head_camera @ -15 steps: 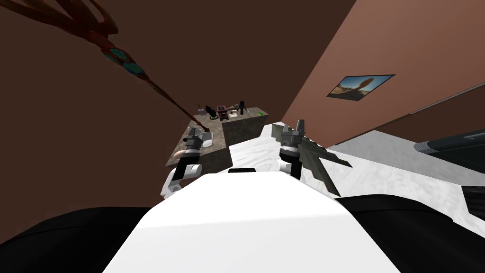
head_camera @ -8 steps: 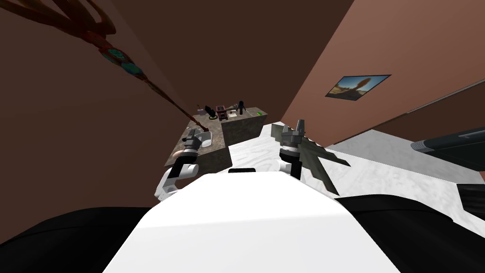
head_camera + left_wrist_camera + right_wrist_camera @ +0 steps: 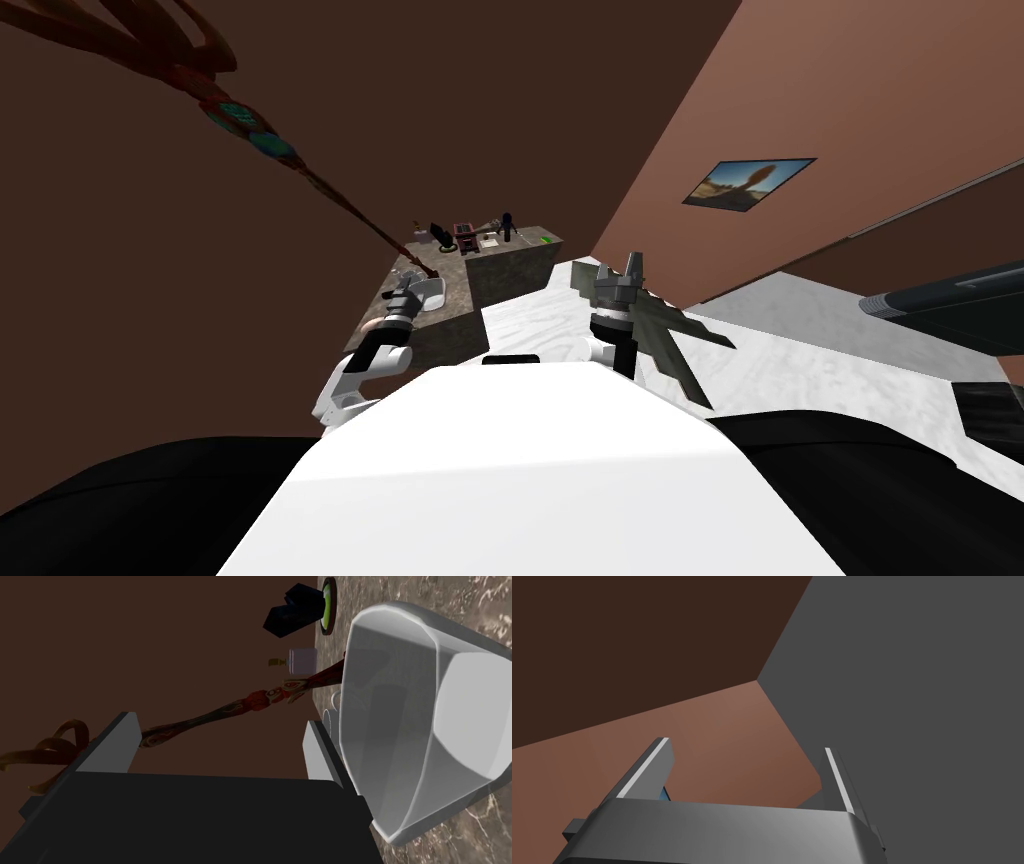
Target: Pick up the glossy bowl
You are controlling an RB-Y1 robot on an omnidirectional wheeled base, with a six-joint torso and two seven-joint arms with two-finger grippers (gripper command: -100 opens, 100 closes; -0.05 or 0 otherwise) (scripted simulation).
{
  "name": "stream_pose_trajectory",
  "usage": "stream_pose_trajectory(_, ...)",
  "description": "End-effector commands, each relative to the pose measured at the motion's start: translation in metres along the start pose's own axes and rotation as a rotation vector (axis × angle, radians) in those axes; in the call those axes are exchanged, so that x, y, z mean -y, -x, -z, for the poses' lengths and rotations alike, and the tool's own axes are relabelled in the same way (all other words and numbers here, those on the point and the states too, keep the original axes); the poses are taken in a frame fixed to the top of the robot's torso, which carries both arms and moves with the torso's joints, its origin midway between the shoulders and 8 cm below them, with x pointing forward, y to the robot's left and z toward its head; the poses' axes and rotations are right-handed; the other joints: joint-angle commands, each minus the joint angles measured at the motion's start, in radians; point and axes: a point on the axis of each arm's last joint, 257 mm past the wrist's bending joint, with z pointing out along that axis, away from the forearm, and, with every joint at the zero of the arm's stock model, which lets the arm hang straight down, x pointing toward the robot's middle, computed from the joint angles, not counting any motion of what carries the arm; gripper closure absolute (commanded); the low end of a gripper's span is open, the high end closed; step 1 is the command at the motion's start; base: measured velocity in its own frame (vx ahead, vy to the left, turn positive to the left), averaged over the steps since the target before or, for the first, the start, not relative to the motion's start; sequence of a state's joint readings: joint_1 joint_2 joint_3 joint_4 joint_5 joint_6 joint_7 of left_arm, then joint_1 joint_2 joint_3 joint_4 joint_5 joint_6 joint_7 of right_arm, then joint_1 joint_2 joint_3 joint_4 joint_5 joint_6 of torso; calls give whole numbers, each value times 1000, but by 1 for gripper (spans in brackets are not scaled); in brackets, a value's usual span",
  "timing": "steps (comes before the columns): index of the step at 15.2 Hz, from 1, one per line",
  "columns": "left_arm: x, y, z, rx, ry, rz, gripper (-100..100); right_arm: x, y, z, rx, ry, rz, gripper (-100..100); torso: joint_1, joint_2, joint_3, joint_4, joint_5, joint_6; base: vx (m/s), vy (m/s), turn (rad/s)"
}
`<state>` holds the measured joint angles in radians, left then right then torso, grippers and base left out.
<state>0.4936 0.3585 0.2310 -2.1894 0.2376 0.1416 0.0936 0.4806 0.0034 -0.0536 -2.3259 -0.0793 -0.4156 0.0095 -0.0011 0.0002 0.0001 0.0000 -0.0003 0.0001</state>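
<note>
Right now my left gripper [image 3: 408, 290] hangs over the near end of the brown marbled worktop [image 3: 455, 305], at about eleven o'clock from where I stand. The bowl [image 3: 432, 292] rests on that worktop just beside the gripper, at roughly two o'clock from it. From the head camera it is a small pale patch and I cannot read the fingers.

On the left wrist camera, the left gripper [image 3: 220, 743] has its fingers spread wide with nothing between them. The bowl [image 3: 425, 721] is glossy, grey-white and see-through, with angled walls. It lies outside the fingers, its rim just beside one of them. I cannot tell whether they touch.

A long reddish carved stick [image 3: 225, 711] runs past behind the fingers and meets the worktop [image 3: 480, 606] behind the bowl. On the head camera, the same stick [image 3: 300, 172] climbs away toward ten o'clock. Farther along the worktop, the wrist camera picks out a small pale jar [image 3: 302, 661] and a dark block [image 3: 297, 608] on a green disc [image 3: 327, 603].

My right gripper [image 3: 628, 265] is raised at about one o'clock, well apart from the worktop. Its own camera shows the right gripper [image 3: 747, 776] with its fingers apart and holding nothing.
</note>
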Motion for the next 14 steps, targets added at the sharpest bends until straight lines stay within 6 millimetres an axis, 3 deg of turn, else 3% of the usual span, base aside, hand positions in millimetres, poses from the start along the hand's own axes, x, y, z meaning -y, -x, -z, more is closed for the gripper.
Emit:
stream_pose_trajectory(1, -8, 3, 0, 5, 41, 3, -100, 0, 0, 0, 0, 0, 0, 0, 0, 0, 0, 0, 0, 0, 0, -14, -10)
stream_pose_trajectory(14, -60, 44, 6, 52, 295, 37, -100, 0, 0, 0, 0, 0, 0, 0, 0, -1, 0, 0, 0, 0, 3, -18, -21)
